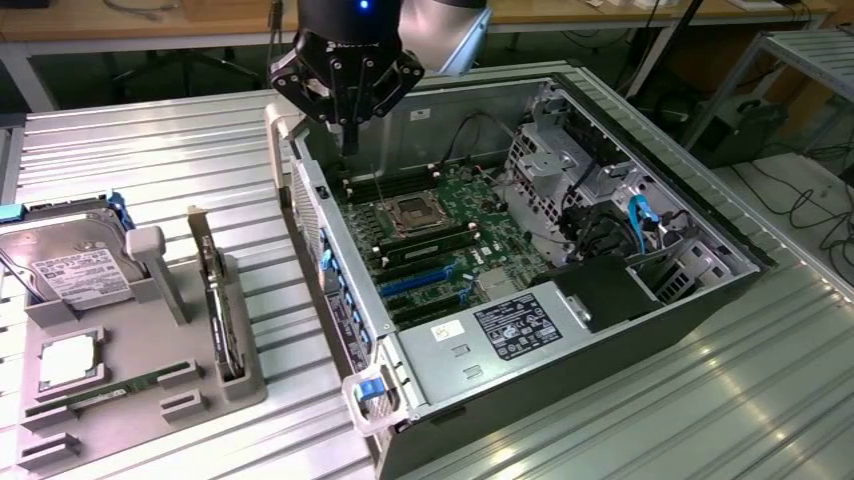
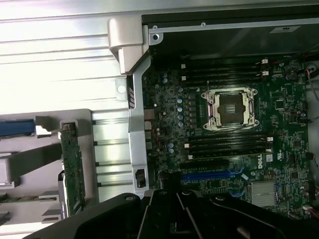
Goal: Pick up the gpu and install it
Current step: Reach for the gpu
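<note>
The gpu (image 1: 214, 292) is a thin green card standing on edge in a slot of the grey holder (image 1: 147, 350), at the exterior view's left; the wrist view shows it (image 2: 72, 172) edge-on beside the case wall. My gripper (image 1: 350, 128) hangs shut and holds nothing, above the back corner of the open computer case (image 1: 694, 210), well apart from the gpu. Its black body (image 2: 174, 214) shows in the wrist view. Inside the case lies the motherboard (image 2: 164, 99) with blue expansion slots (image 1: 420, 282) (image 2: 212, 175).
The holder also carries a silver hard drive (image 1: 74, 265), a processor chip (image 1: 64, 362) and a narrow memory stick (image 1: 114, 393). In the case are a processor socket (image 1: 411, 215), a power supply (image 1: 514, 325) and drive cages (image 1: 574, 160). The ribbed metal table (image 1: 160, 150) surrounds everything.
</note>
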Controlling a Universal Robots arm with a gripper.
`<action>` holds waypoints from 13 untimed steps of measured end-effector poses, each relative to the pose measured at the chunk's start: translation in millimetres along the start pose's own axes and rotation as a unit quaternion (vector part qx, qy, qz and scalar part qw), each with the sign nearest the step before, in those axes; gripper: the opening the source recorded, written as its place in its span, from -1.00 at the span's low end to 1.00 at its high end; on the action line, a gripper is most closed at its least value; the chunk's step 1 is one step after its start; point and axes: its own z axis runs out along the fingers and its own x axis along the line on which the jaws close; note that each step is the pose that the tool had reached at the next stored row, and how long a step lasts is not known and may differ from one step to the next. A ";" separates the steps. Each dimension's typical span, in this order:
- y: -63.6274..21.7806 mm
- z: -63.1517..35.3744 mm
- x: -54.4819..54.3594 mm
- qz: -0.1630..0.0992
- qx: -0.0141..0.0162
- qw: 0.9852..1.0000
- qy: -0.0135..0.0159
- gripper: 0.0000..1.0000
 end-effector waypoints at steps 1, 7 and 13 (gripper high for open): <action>-0.1 0.0 0.6 0.000 0.000 1.000 0.000 -0.79; -0.4 -0.1 4.4 0.000 0.000 1.000 0.000 -0.79; -0.7 -0.2 7.9 0.000 0.000 1.000 0.000 -0.79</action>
